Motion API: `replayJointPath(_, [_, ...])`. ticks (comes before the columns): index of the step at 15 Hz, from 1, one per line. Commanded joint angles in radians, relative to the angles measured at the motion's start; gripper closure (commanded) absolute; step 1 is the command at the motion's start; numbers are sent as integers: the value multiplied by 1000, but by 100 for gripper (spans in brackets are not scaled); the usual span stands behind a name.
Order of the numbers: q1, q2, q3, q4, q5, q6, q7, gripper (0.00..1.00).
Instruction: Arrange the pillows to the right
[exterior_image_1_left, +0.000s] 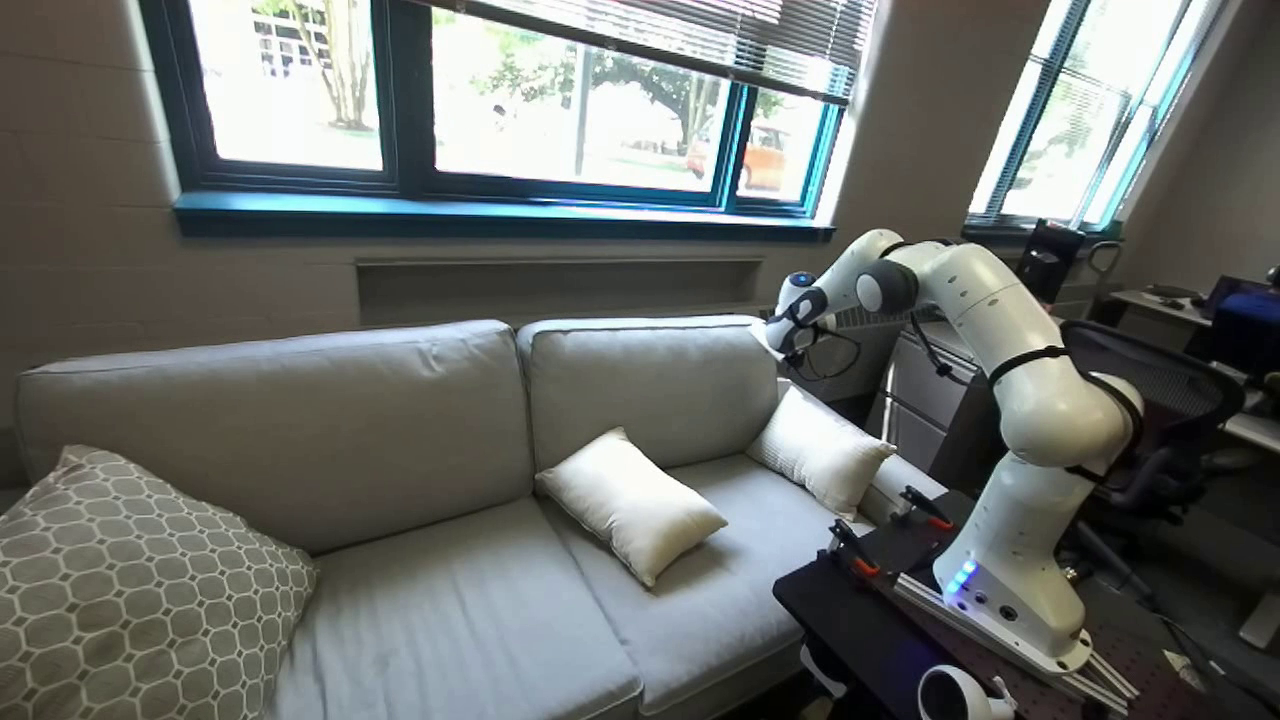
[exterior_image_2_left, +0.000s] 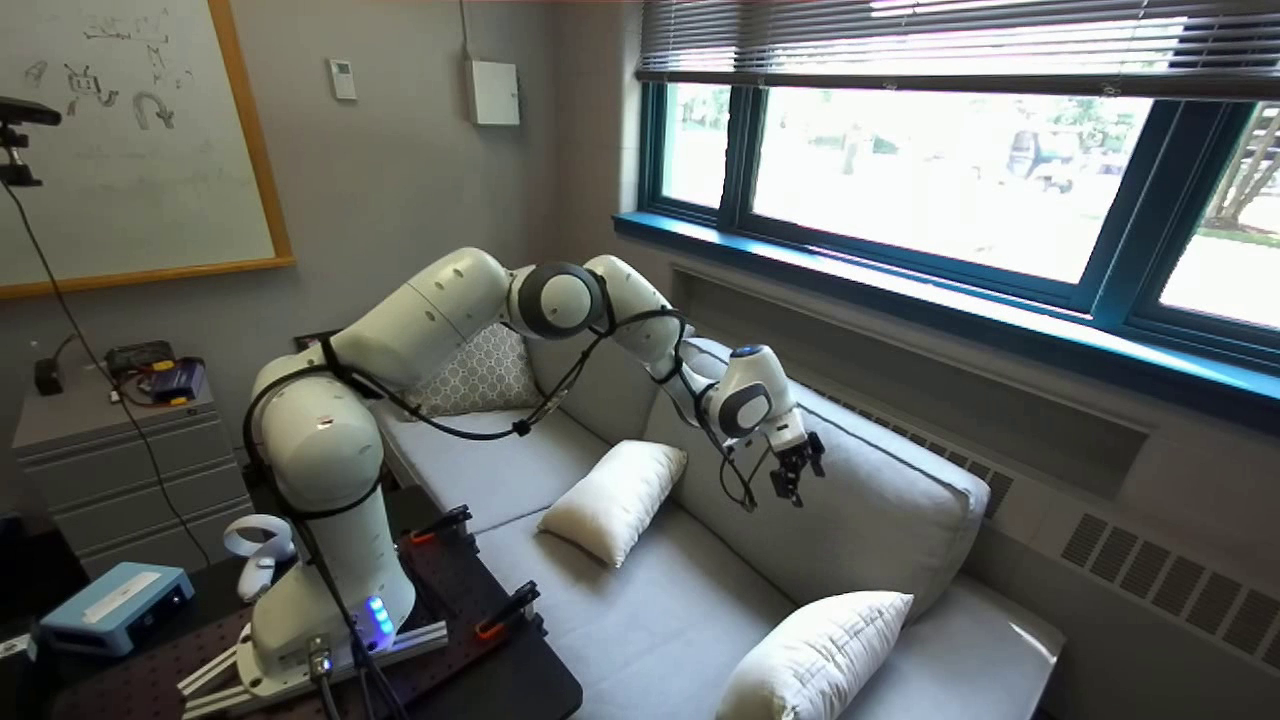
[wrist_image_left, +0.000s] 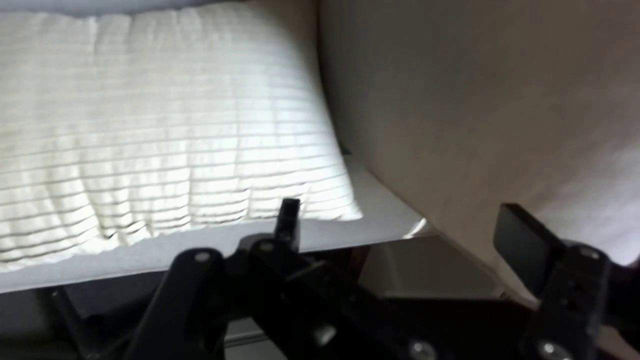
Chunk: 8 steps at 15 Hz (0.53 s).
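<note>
Below window, grey sofa, cream pillows

Whiteboard: upper left in an exterior view, we see handwritten strokes near the top, too faint for us to read, and below them a curved, arrow-like mark.
Blue box: lower left there, it bears a white label, too small for us.
Wall unit: left of top centre, its face too tiny for us.
Words or numbers: we can read none.
</note>
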Motion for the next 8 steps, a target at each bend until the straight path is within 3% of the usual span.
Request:
replayJointPath(1, [-18,-100,163,-73,42,1,-148,0])
replayJointPath(3, [-15,-115,241,-78,61,-23,-225,0])
replayJointPath(4, [12,-59,159,-25,62,-6,-155,0])
replayJointPath(8, [28,-53,153,-26,72,-6,-161,0])
